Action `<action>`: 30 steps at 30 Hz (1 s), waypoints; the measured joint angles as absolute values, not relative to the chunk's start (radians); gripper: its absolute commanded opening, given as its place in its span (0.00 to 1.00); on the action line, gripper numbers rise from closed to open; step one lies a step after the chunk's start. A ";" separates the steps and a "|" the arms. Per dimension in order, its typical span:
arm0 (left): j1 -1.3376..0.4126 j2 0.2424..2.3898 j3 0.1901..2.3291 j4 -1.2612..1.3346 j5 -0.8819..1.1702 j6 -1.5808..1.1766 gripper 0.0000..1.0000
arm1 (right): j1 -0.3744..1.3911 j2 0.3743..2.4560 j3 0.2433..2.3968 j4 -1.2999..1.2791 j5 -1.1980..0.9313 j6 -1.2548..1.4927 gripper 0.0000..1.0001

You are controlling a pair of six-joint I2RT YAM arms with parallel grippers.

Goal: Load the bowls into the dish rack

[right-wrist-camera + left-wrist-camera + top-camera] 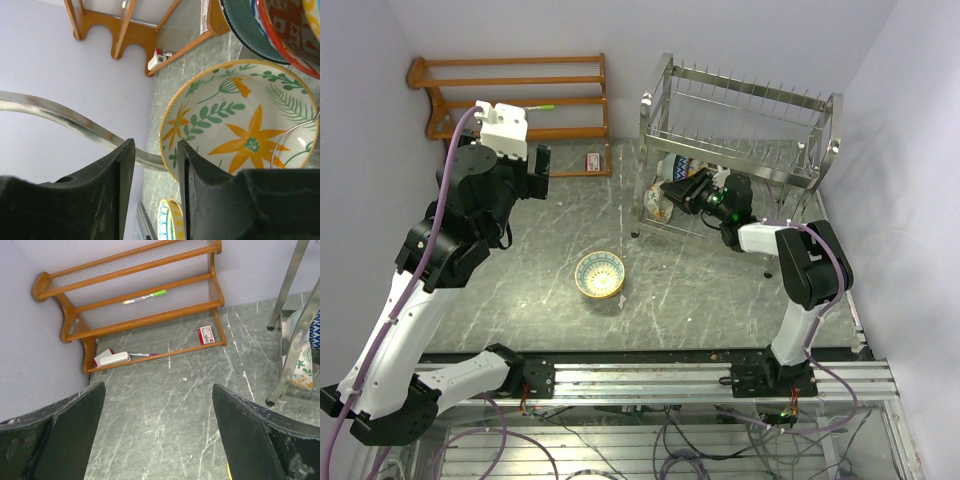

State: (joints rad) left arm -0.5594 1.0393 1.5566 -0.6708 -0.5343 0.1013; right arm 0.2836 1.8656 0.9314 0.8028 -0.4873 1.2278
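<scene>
The right gripper [155, 150] is inside the dish rack's [750, 92] lower tier, its jaws parted only narrowly with nothing seen between them. Whether a finger touches the cream leaf bowl [240, 125] is unclear. The left gripper [157, 405] hangs wide open and empty. A yellow-rimmed bowl [599, 274] sits on the table [720, 300], at 7 o'clock from the rack. It is probably glazed ceramic, so rigid, slick and chippable, and best pinched across its rim. There is open table around it, but the rack's wires leave little clearance.

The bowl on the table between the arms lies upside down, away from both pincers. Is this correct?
No. The bowl stands open side up, as the top view shows. It is on the table between the arms, away from the left pincer and right pincer.
</scene>
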 measured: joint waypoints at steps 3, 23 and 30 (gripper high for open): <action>-0.559 1.041 1.557 -0.671 -0.534 0.101 0.99 | 0.283 1.850 0.937 0.772 -0.503 1.211 0.43; -0.560 1.121 1.602 -0.671 -0.493 0.032 0.99 | 0.557 1.401 0.694 0.424 -0.471 1.002 0.47; -0.560 1.120 1.613 -0.676 -0.485 0.002 0.99 | 0.685 1.486 0.778 0.282 -0.511 0.866 0.47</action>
